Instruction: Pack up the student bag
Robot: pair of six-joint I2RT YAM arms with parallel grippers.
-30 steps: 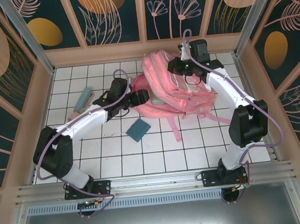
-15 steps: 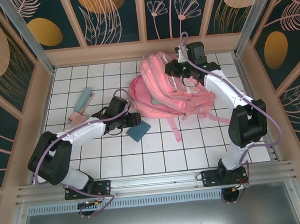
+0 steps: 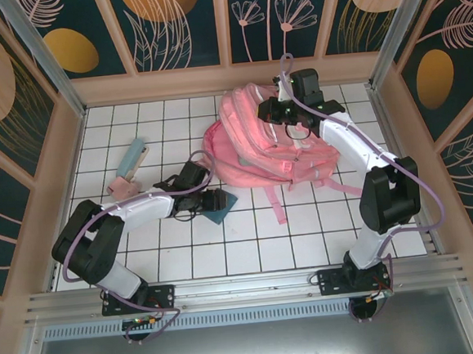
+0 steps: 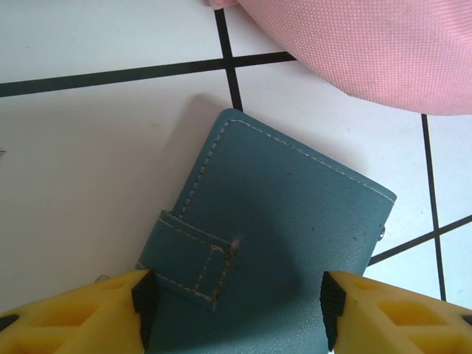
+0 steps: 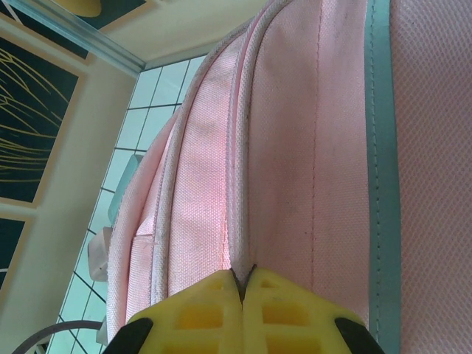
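The student bag [image 3: 275, 145], a big pink backpack, lies at the back middle of the tiled table. My right gripper [image 3: 285, 112] is at the bag's upper edge, and in the right wrist view the gripper [image 5: 242, 279] is shut, pinching a seam fold of the pink bag [image 5: 295, 147]. A teal wallet [image 3: 222, 204] with a stitched tab lies flat on the tiles just in front of the bag. My left gripper [image 3: 212, 201] hangs right over the wallet. In the left wrist view the gripper [image 4: 237, 310] is open, its pads spread above the wallet [image 4: 295, 214], with the bag's edge [image 4: 369, 44] beyond.
A pale blue case [image 3: 131, 158] and a small pink item [image 3: 122, 186] lie on the left tiles. A loose pink strap [image 3: 275, 203] trails toward the front. Wooden walls [image 3: 63, 158] close in the table on three sides.
My left arm has pulled back from the bag's opening and come down over the teal wallet. My right gripper stays pinched on the bag, shifted slightly left.
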